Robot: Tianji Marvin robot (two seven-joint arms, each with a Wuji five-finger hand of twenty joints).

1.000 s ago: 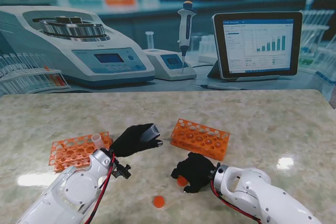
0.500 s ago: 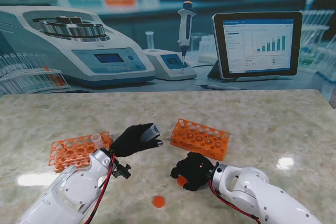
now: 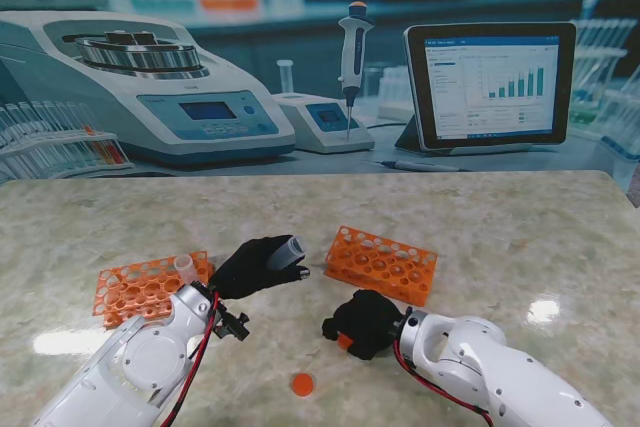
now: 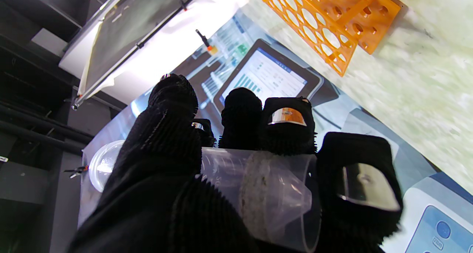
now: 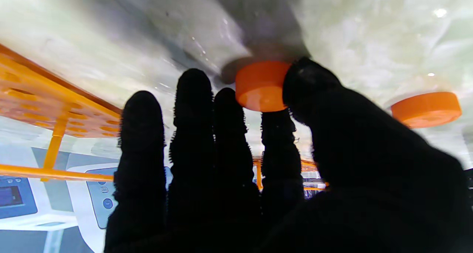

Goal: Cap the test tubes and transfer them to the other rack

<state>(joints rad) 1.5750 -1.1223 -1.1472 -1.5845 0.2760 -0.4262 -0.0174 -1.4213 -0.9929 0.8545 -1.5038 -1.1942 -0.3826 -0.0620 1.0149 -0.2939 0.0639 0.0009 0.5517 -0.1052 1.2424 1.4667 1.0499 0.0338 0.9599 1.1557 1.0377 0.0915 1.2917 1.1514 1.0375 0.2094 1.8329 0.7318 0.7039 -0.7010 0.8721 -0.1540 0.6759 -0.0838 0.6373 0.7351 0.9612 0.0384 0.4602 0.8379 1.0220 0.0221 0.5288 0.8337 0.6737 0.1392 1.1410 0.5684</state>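
My left hand [image 3: 258, 267] [image 4: 162, 160] is shut on a clear, uncapped test tube [image 3: 290, 247] [image 4: 258, 194], held above the table between the two orange racks. The left rack [image 3: 140, 289] has one tube [image 3: 185, 265] standing in it. The right rack [image 3: 382, 264] [image 4: 325, 20] [image 5: 44, 105] shows no tubes. My right hand [image 3: 362, 322] [image 5: 236, 164] is low over the table near me. Its thumb and index finger press on either side of an orange cap [image 3: 343, 341] [image 5: 258, 84], which rests on the table. A second orange cap [image 3: 302, 383] [image 5: 425, 108] lies loose nearer to me.
A printed lab backdrop with a centrifuge [image 3: 150, 87], a pipette [image 3: 352, 57] and a tablet [image 3: 490, 82] stands at the table's far edge. The marble table top [image 3: 500, 217] extends far to the right.
My right hand has shifted slightly left and closed over the orange cap, hiding most of it. The left hand and its tube have not moved.
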